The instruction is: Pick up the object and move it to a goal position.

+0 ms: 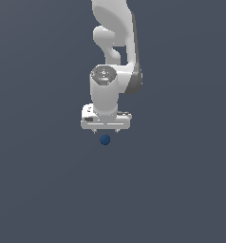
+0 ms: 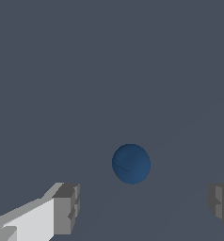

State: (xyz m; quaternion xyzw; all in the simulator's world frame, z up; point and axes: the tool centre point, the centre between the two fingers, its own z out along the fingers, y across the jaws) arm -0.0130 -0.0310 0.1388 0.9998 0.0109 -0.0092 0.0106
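White gripper [image 1: 106, 131] spread wide and holding nothing, grey fingertips [image 2: 67, 208] well apart, small dark blue ball [image 1: 105, 140] resting free on the plain grey floor [image 1: 181, 190], just beneath the gripper, roughly between the fingers, untouched

Flat, even, shadowless light; sharp simulator renders.

Arm [image 1: 112, 28] cut off at top edge; fingers [image 2: 67, 209] cropped in wrist view
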